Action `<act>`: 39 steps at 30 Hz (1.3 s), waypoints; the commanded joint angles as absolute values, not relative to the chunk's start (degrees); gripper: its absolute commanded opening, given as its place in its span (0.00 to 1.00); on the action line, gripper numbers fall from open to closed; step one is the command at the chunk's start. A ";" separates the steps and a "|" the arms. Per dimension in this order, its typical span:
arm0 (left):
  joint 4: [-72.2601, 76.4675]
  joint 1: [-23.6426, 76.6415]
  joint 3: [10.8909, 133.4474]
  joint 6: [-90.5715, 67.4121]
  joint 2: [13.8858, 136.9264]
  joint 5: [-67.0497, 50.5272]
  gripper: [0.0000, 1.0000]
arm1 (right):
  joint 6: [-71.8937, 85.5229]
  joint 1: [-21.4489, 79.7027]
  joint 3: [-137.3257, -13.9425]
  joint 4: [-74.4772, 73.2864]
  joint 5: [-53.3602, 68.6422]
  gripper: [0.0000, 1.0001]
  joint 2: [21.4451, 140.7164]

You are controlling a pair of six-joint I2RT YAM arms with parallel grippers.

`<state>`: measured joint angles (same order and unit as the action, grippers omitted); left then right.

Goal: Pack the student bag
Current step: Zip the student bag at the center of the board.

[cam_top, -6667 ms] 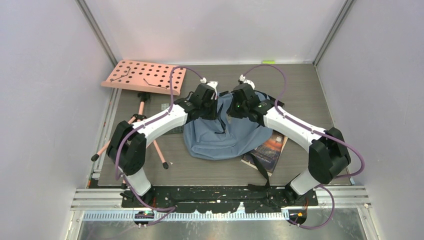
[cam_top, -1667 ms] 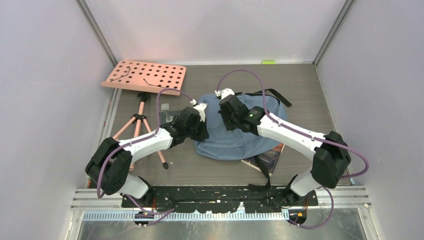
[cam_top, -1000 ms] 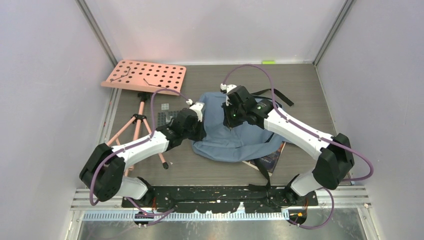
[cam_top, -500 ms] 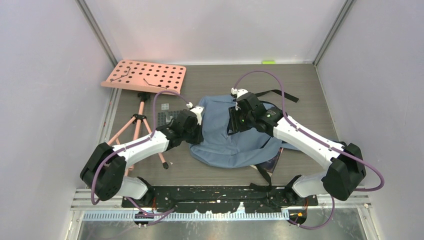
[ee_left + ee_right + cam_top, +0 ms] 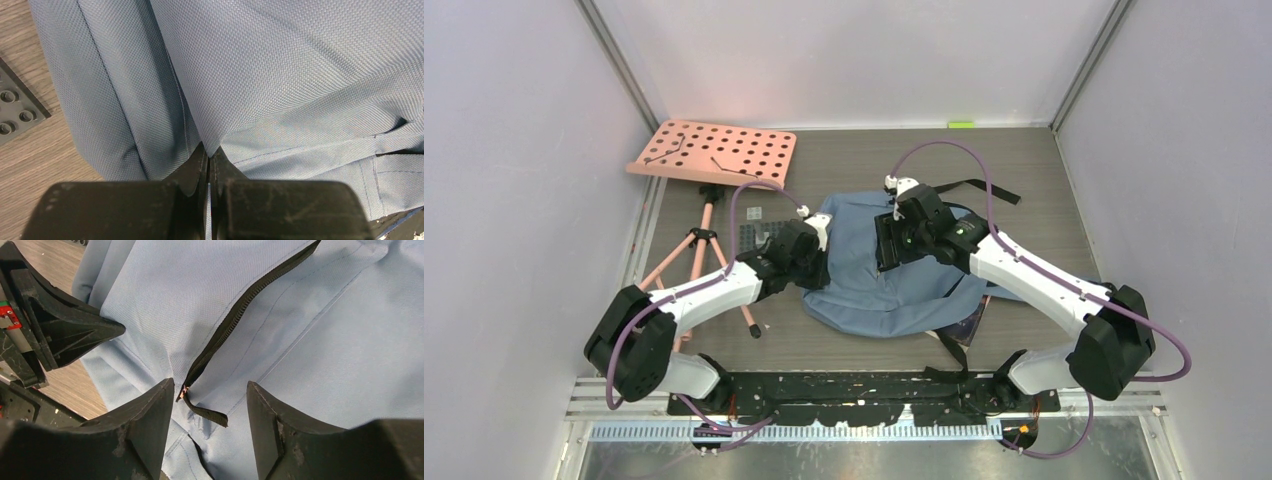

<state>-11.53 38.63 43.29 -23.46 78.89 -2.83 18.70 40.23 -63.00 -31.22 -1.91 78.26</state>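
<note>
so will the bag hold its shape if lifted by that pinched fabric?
Probably flops: the student bag lies flat and creased, folds radiating from the left end effector. Likely light, apparently empty. Woven fabric shouldn't slip.

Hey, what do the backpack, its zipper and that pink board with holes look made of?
By looks: backpack, woven matte blue-grey fabric, probably synthetic, weave grain shows; zipper, black teeth on tape, plastic or metal unclear; pink board, rigid, perhaps painted metal, punched round holes.

Top external: high above the bag [image 5: 854, 290], set back on its near side, looks down on the whole table [image 5: 1044, 200]. Left wrist: hard against bag's left edge, facing fabric. Right wrist: close above bag's zipper [image 5: 240, 310], facing down. All three share the bag.
</note>
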 commanded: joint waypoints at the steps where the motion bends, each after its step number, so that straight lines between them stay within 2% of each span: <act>1: -13.80 38.33 43.68 -22.15 78.58 -1.93 0.00 | 21.31 39.34 -61.33 -29.22 0.87 0.60 76.58; 6: -13.62 38.32 43.77 -22.28 78.86 -2.02 0.00 | 23.19 39.21 -59.17 -27.98 4.54 0.53 76.59; 14: -14.14 38.33 43.86 -21.88 78.51 -1.52 0.00 | 23.67 39.14 -57.60 -27.27 4.26 0.31 75.19; 16: -14.28 38.32 43.86 -21.88 78.44 -1.48 0.00 | 23.65 39.12 -58.17 -27.25 4.44 0.21 75.34; 18: -14.32 38.38 43.86 -21.88 78.29 -1.36 0.00 | 23.52 39.11 -58.71 -27.40 4.49 0.03 75.44; 22: -14.41 38.35 43.40 -21.22 78.19 -0.67 0.00 | 21.90 39.11 -61.10 -28.26 2.94 0.00 75.52; 26: -14.16 38.33 42.59 -20.28 78.50 -0.45 0.00 | 19.39 39.03 -64.87 -29.94 -2.33 0.00 76.17; 31: -13.57 38.34 41.88 -20.37 79.14 1.04 0.00 | 17.02 38.76 -68.62 -33.21 -2.81 0.00 78.18; 32: -13.47 38.33 41.86 -20.52 79.33 0.79 0.00 | 17.04 38.76 -69.10 -33.79 -2.44 0.03 78.45; 33: -13.45 38.32 41.92 -20.63 79.47 0.57 0.00 | 17.27 38.65 -69.00 -34.57 -2.41 0.09 78.43; 34: -13.45 38.32 41.92 -20.72 79.46 0.46 0.00 | 18.31 38.53 -68.25 -34.73 -2.40 0.21 77.97; 35: -13.63 38.34 41.92 -20.74 79.40 0.44 0.00 | 19.78 37.93 -67.03 -34.94 -2.17 0.27 77.15; 36: -13.88 38.35 41.92 -20.74 79.26 0.40 0.00 | 20.48 37.51 -66.30 -35.05 -1.44 0.37 76.59; 39: -14.38 38.34 41.64 -20.74 77.99 0.96 0.00 | 25.15 35.49 -61.66 -34.30 0.15 0.56 72.97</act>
